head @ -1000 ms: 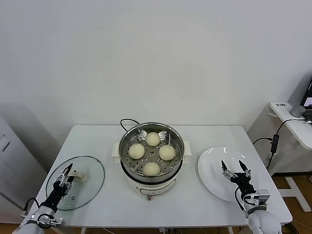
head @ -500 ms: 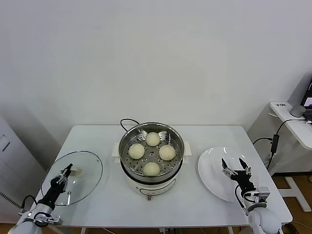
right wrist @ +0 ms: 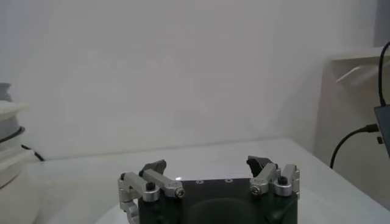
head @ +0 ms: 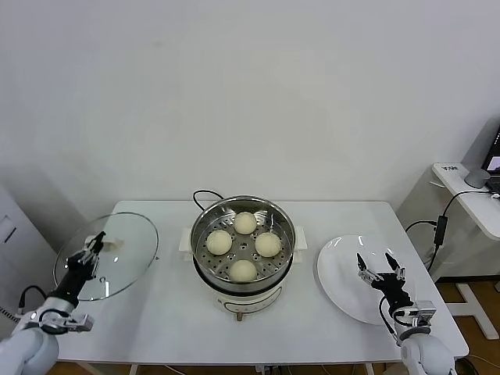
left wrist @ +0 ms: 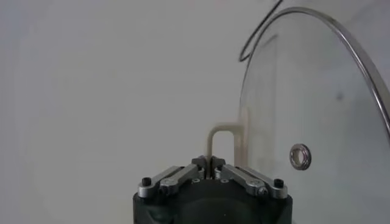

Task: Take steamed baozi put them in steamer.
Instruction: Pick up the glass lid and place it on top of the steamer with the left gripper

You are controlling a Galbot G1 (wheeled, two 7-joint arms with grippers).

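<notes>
Several cream-white steamed baozi lie on the perforated tray inside the steel steamer at the table's middle. My left gripper is at the table's left end, shut on the white handle of the glass lid. The lid hangs tilted above the table. In the left wrist view the fingertips of the left gripper pinch the thin handle, and the lid stands beyond it. My right gripper hovers open and empty over the white plate; the right wrist view shows the right gripper with its jaws wide apart.
A black cord runs from behind the steamer. Its white base faces the table's front edge. A side desk with cables stands to the right of the table. The steamer's edge shows in the right wrist view.
My left gripper has shut on the lid's handle and lifted the lid off the table, up and to the left, tilting it. The right gripper has barely moved.
</notes>
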